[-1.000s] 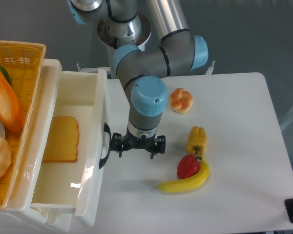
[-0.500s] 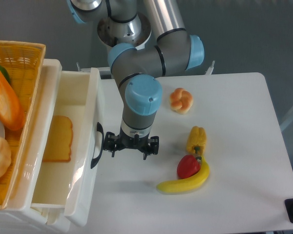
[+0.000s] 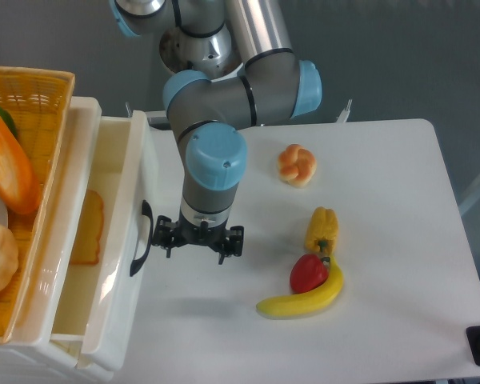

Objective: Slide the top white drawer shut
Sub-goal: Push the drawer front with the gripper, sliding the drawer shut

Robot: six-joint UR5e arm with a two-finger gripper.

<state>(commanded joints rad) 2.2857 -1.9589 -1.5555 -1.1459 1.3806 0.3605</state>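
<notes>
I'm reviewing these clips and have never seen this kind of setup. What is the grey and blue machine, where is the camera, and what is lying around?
It is a jointed robot arm, seen by one fixed camera looking down from above. Its pincer holds nothing; it sits against the black handle of the top white drawer, which is partly open with a slice of toast inside. On the white table lie a bun, a yellow pepper, a red pepper and a banana. A yellow wicker basket of food stands on the cabinet.

Gripper (image 3: 198, 240) low beside the black handle (image 3: 141, 238), top white drawer (image 3: 120, 264) partly open, 1 bread slice (image 3: 88, 228) inside, banana (image 3: 302, 298) and red pepper (image 3: 308, 273) touching on the table (image 3: 400, 240).
</notes>
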